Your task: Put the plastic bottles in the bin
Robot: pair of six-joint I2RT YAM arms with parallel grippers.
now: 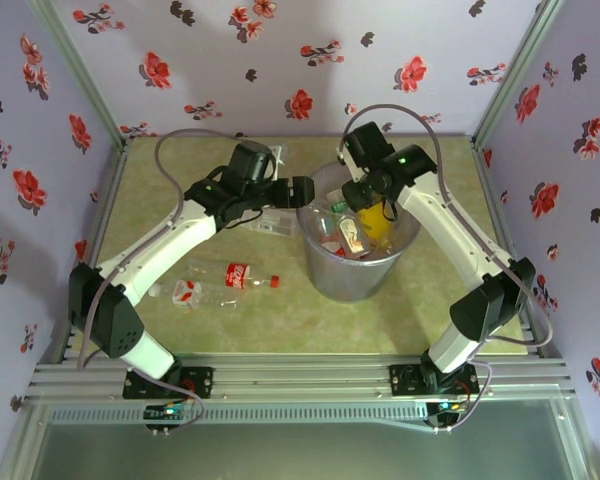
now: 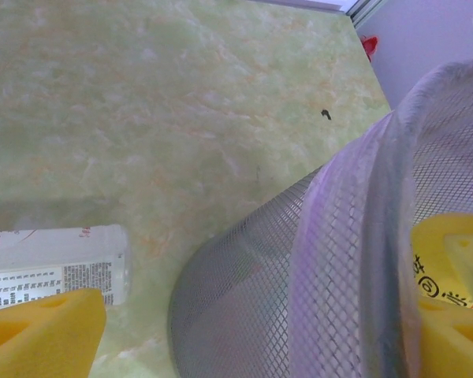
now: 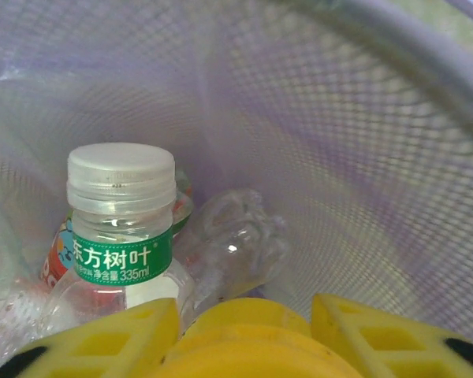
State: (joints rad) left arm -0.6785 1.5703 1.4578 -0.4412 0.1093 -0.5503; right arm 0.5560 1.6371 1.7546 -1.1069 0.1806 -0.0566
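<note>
Nearest the arm bases, left of centre on the green marbled bench (image 1: 410,322), two crushed clear bottles lie on their sides. These are a red-labelled bottle (image 1: 189,292) and, just beyond it, a red-capped bottle (image 1: 246,275). The mesh bin (image 1: 345,282) stands upright mid-bench, to their right. Inside it are a green-labelled bottle (image 3: 122,236) with a white cap, a crushed clear bottle (image 3: 238,240) and others. The right gripper (image 3: 244,309) hangs within the rim, with a yellow bottle (image 3: 236,348) between its part-open fingers; whether they clamp it cannot be told. The left gripper (image 2: 256,319), spread wide and empty, sits at the bin's left rim, above a white-labelled bottle (image 2: 55,268) lying on the bench.
</note>
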